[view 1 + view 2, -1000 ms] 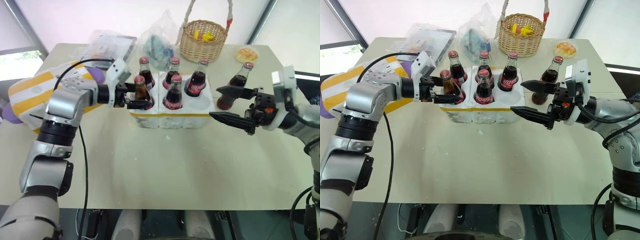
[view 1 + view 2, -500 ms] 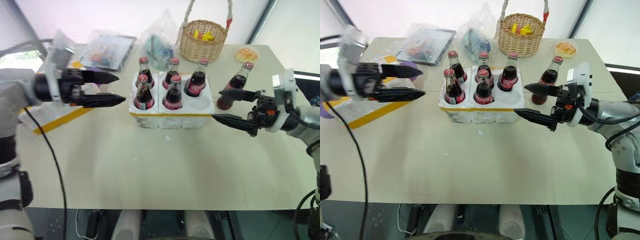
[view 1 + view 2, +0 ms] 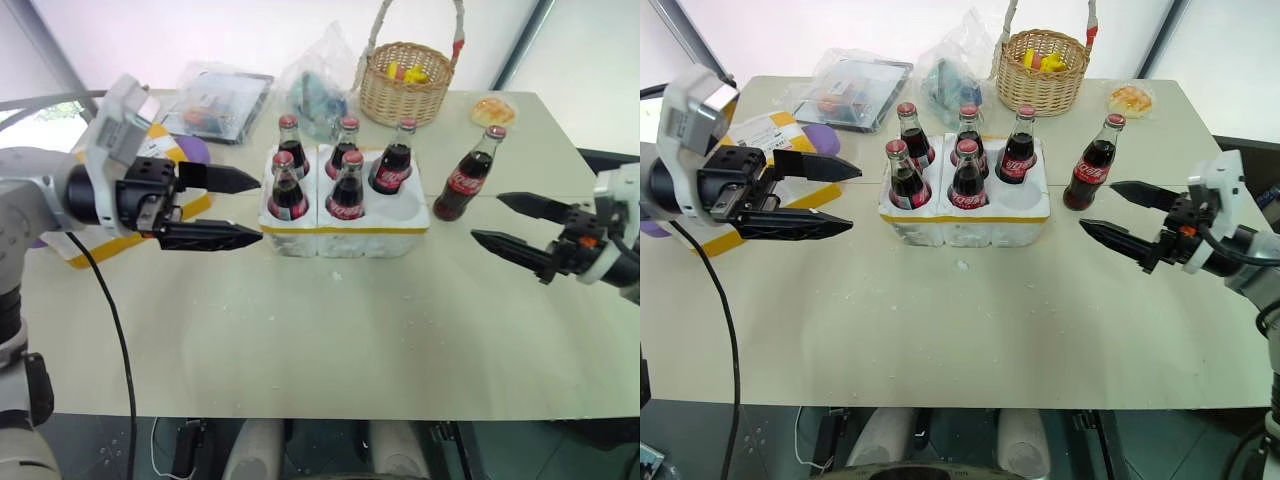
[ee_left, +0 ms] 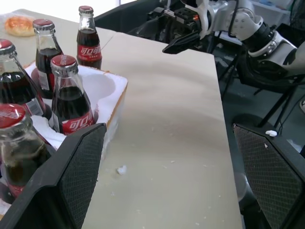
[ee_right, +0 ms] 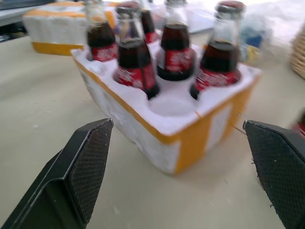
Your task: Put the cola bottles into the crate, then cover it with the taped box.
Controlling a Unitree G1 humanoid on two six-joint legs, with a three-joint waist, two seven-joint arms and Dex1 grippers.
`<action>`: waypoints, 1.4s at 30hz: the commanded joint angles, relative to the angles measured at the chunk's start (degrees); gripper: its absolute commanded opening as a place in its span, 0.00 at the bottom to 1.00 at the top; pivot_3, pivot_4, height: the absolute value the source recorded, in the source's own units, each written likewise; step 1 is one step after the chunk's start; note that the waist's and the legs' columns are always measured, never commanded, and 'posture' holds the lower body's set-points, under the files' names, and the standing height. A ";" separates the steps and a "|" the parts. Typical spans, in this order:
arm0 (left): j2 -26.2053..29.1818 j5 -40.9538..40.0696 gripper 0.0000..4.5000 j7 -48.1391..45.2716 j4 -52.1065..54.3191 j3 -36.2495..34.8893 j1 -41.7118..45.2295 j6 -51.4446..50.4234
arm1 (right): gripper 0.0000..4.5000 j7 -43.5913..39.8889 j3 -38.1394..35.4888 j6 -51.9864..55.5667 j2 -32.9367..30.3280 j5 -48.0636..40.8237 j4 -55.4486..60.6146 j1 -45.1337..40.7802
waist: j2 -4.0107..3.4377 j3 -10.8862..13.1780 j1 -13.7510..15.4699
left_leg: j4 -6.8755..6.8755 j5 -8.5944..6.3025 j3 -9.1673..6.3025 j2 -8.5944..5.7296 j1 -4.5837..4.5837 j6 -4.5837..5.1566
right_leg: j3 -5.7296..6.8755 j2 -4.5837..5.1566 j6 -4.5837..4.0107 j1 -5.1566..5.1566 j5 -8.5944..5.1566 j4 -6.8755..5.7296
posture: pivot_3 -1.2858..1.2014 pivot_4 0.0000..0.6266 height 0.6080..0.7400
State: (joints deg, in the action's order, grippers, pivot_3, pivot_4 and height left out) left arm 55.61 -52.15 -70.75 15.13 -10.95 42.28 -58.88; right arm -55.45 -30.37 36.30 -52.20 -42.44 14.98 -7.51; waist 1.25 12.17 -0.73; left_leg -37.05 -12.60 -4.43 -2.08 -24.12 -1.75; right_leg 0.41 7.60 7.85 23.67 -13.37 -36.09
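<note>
The crate (image 3: 345, 238), white foam with a yellow band, stands mid-table holding several cola bottles (image 3: 347, 187); its front right well (image 3: 400, 207) is empty. One more cola bottle (image 3: 465, 178) stands upright on the table just right of the crate. My left gripper (image 3: 258, 208) hangs open left of the crate, pointing at it, nothing between its fingers. My right gripper (image 3: 486, 218) is open too, out to the right of the loose bottle and a little nearer me. The taped box (image 3: 760, 132) lies at the far left, partly hidden behind my left hand.
A wicker basket (image 3: 403, 85), a crumpled plastic bag (image 3: 315, 85), a clear plastic package (image 3: 215, 95) and a wrapped bun (image 3: 494, 107) line the table's far side. White foam crumbs dot the tabletop in front of the crate.
My left gripper has let go of the bottle in the front left well and drawn back to the left. My right gripper has swung right, away from the crate.
</note>
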 commanded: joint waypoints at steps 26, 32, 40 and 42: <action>-1.17 -2.61 0.98 6.50 4.60 -1.62 -3.21 2.38 | 1.00 15.80 15.06 -15.98 13.06 20.08 -38.80 -29.40 | -0.06 0.02 -0.31 | 0.02 0.00 0.05 -0.01 0.06 0.00 | -0.04 -0.01 -0.01 -0.02 0.03 0.01 | 0.52 0.24 0.98; -0.79 -3.11 0.98 7.76 5.21 -1.54 -3.59 2.71 | 1.00 17.04 16.28 -19.55 16.15 22.54 -47.73 -34.17 | -0.07 0.03 -0.51 | 0.03 0.01 0.05 -0.01 0.09 0.00 | -0.05 -0.03 -0.01 -0.01 0.03 -0.02 | 0.52 0.24 0.98; -0.78 -3.38 0.98 8.63 5.17 -1.36 -3.18 2.73 | 1.00 16.85 16.46 -24.13 18.79 24.34 -57.60 -39.20 | -0.08 0.03 -0.51 | 0.05 0.01 0.04 -0.01 0.09 -0.01 | -0.05 -0.04 -0.01 -0.01 0.03 -0.01 | 0.52 0.24 0.98; -0.79 -3.42 1.00 8.78 5.15 -1.32 -3.10 2.73 | 0.94 16.80 15.87 -25.12 19.23 24.02 -58.60 -39.66 | -0.08 0.03 -0.51 | 0.05 0.01 0.04 -0.01 0.09 -0.01 | -0.04 -0.04 -0.01 -0.01 0.03 -0.01 | 0.52 0.24 0.98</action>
State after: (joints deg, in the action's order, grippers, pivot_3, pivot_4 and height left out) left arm 53.90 -54.58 -62.09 19.13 -10.49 38.47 -56.91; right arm -38.57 -13.39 13.09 -33.04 -18.22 -43.70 -45.54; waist 1.17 12.20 -1.25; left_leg -37.00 -12.59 -4.39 -2.09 -24.03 -1.76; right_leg 0.36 7.56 7.84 23.66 -13.35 -36.10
